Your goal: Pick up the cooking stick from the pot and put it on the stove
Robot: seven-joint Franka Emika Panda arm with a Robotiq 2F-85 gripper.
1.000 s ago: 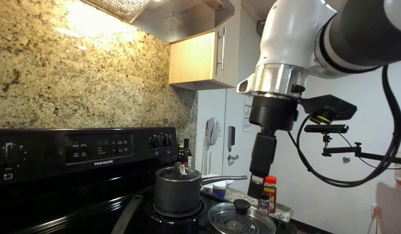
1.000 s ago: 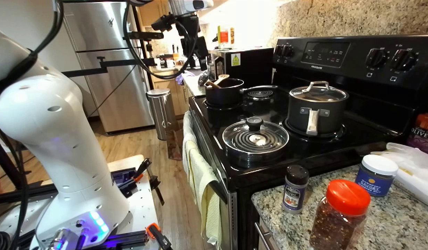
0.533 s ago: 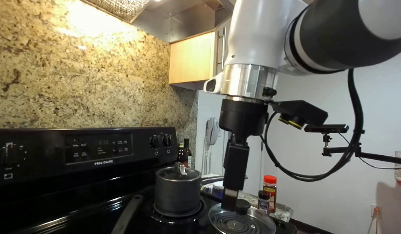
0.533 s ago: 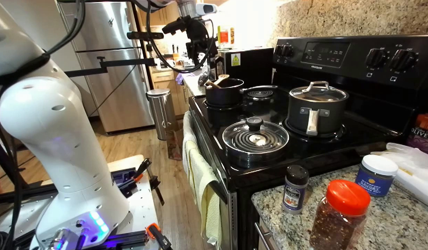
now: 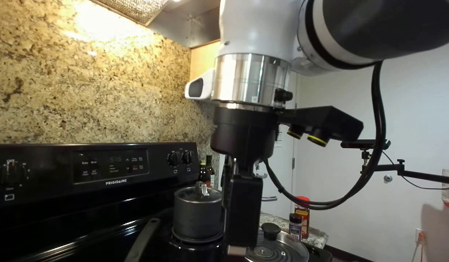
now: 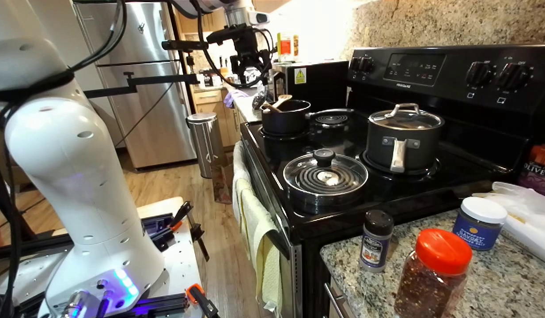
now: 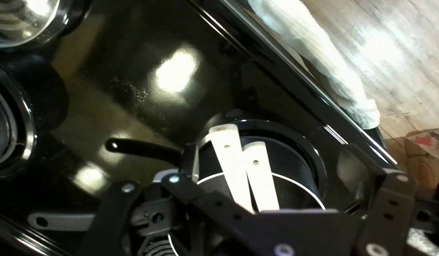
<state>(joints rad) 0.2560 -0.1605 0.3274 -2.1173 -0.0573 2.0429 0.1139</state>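
Note:
Two pale wooden cooking sticks point(image 7: 226, 153) point(image 7: 260, 174) lean side by side in the dark pot point(image 7: 290, 156). Their handle ends, each with a hole, stick out past the rim; their lower parts are hidden behind my gripper. In an exterior view the sticks point(image 6: 279, 104) rise from the pot point(image 6: 285, 121) at the far front of the black stove point(image 6: 343, 139). My gripper point(image 7: 274, 167) is open and empty, with its fingers to either side of the sticks in the wrist view. In both exterior views the gripper point(image 5: 236, 251) point(image 6: 253, 77) points down; it hangs above the pot's height.
A grey lidded saucepan point(image 6: 407, 145) stands on a rear burner. A round glass lid with a black knob point(image 6: 325, 174) covers the near front burner. A microwave point(image 6: 319, 84) stands beyond the stove. Spice jars point(image 6: 374, 240) point(image 6: 433, 274) stand on the near counter. Towels point(image 6: 259, 229) hang in front.
My gripper has moved left and lower in an exterior view. It has turned, but its two spread fingers still show one behind the other in an exterior view. The pots and sticks have not moved.

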